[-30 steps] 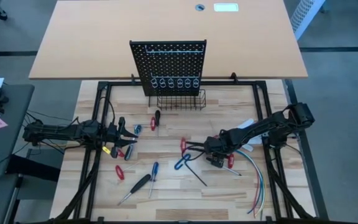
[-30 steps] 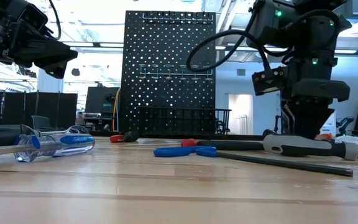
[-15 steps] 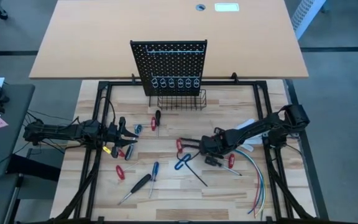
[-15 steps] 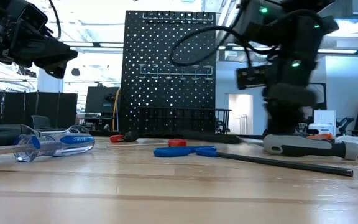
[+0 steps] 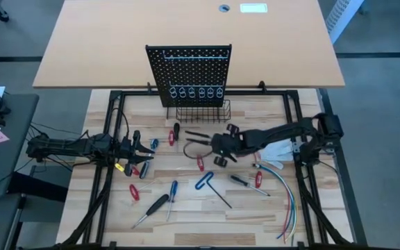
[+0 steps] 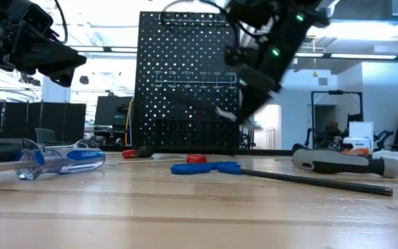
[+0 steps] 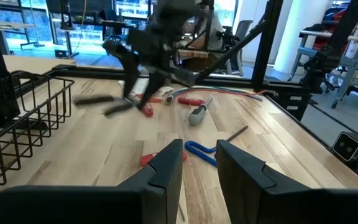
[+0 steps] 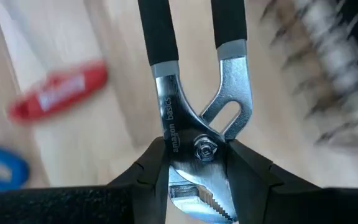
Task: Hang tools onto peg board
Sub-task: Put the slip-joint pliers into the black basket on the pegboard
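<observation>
Gripping black-handled pliers [image 8: 194, 118] at the pivot, my right claw [image 5: 219, 148] hangs mid-frame in the high view, just below the peg board [image 5: 188, 71] and its wire basket [image 5: 202, 112]. My left claw [image 5: 142, 148], fingers narrowly apart and empty, waits at left among scattered screwdrivers [image 5: 171, 192].

I see the peg board [image 5: 188, 74] standing upright at the table's far edge, black and perforated, with a row of ring holders and a wire basket at its foot. A pair of black-handled pliers [image 8: 194, 81] is lifted off the table, pinched at the pivot, handles pointing left across the table. Scattered flat on the wood I see a blue-handled hex key [image 5: 208, 185], a blue screwdriver [image 5: 172, 195], a black screwdriver [image 5: 153, 207] and several red-handled tools, probably pliers or drivers.
</observation>
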`<move>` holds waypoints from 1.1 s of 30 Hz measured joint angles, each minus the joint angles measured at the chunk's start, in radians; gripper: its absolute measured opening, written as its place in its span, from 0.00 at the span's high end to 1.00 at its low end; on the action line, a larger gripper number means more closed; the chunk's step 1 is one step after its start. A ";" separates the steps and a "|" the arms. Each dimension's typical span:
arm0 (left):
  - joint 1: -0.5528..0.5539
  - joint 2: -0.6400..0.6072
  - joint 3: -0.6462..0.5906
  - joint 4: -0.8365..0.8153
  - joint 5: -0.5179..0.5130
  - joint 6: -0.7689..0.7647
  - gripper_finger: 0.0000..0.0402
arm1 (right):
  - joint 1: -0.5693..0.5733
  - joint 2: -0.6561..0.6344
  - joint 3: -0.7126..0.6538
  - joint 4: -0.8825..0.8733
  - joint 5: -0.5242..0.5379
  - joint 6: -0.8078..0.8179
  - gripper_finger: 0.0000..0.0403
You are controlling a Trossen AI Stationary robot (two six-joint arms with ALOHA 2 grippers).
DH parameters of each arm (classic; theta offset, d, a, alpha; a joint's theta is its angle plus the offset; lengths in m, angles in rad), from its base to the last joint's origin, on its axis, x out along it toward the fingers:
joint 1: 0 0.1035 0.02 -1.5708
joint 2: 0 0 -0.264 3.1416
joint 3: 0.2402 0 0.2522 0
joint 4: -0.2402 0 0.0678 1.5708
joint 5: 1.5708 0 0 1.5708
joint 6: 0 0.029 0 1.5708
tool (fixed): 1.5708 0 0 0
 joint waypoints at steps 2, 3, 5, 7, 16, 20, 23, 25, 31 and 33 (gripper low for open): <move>0.000 0.000 0.000 0.000 0.000 0.000 0.77 | -0.031 -0.001 0.045 -0.001 -0.001 -0.053 0.69; 0.000 0.000 0.000 0.000 0.000 0.000 0.77 | -0.047 -0.001 0.066 -0.003 -0.002 -0.079 0.69; 0.000 0.000 0.000 0.000 0.000 0.000 0.77 | -0.081 -0.002 0.103 -0.004 -0.003 -0.133 0.69; 0.000 0.000 0.000 0.000 0.000 0.000 0.77 | -0.118 -0.002 0.133 -0.006 -0.003 -0.184 0.69; 0.000 0.000 0.000 0.000 0.000 0.000 0.77 | -0.253 0.006 0.166 -0.017 -0.062 -0.299 0.68; 0.000 0.000 0.000 -0.001 0.000 0.001 0.77 | -0.281 0.006 0.166 -0.013 -0.063 -0.307 0.67; 0.000 0.000 0.000 -0.001 0.000 0.001 0.77 | -0.293 0.006 0.162 -0.012 -0.067 -0.341 0.67; 0.000 0.000 0.000 -0.001 0.000 0.001 0.77 | -0.295 0.019 0.161 -0.006 -0.067 -0.353 0.67; 0.000 0.000 0.000 -0.001 0.000 0.001 0.77 | -0.308 0.068 0.163 0.022 -0.067 -0.393 0.66; 0.000 0.000 0.000 -0.001 -0.001 0.001 0.77 | -0.309 0.091 0.162 0.021 -0.062 -0.416 0.64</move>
